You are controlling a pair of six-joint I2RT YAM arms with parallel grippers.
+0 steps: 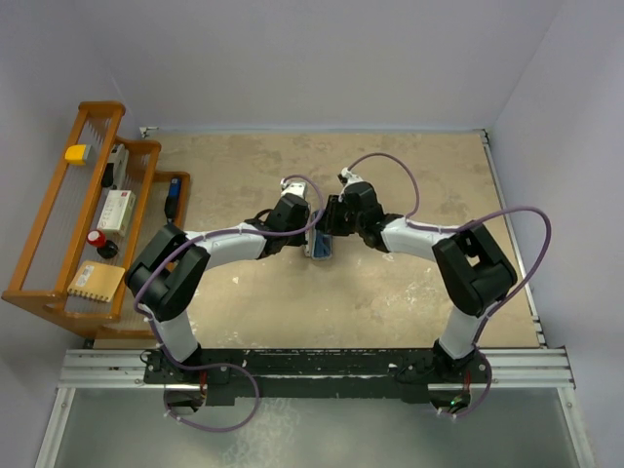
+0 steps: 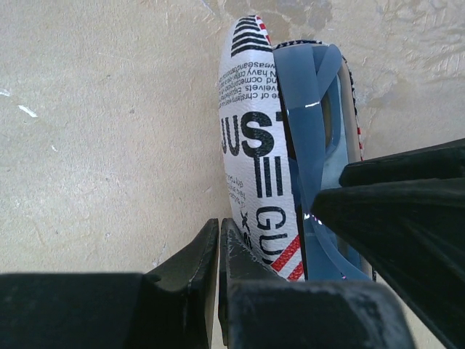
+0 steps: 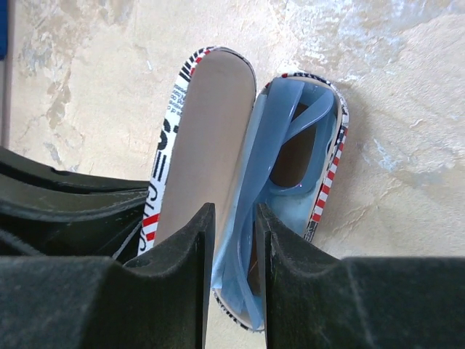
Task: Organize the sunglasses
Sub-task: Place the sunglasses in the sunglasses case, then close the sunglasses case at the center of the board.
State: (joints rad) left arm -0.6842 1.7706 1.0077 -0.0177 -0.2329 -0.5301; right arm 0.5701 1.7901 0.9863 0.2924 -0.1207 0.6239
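Observation:
The oval glasses case [image 1: 320,246] stands open mid-table, its printed white lid [image 2: 251,131] raised and its grey inside [image 3: 211,123] facing the tray. The blue sunglasses [image 3: 287,138] lie folded in the case's striped-edged tray [image 3: 330,174], and also show in the left wrist view [image 2: 312,138]. My right gripper [image 3: 234,218] is part open over the near rim of the sunglasses inside the tray. My left gripper [image 2: 219,233] is shut with nothing visible between its fingers, and one finger rests against the outside of the lid. The two grippers meet over the case [image 1: 327,229].
A wooden rack [image 1: 58,224] at the far left holds small items: a yellow block, a white box, a red-capped bottle and a blue tool. The right arm's gripper [image 2: 407,211] crowds the left wrist view. The table surface is mottled beige [image 1: 409,302].

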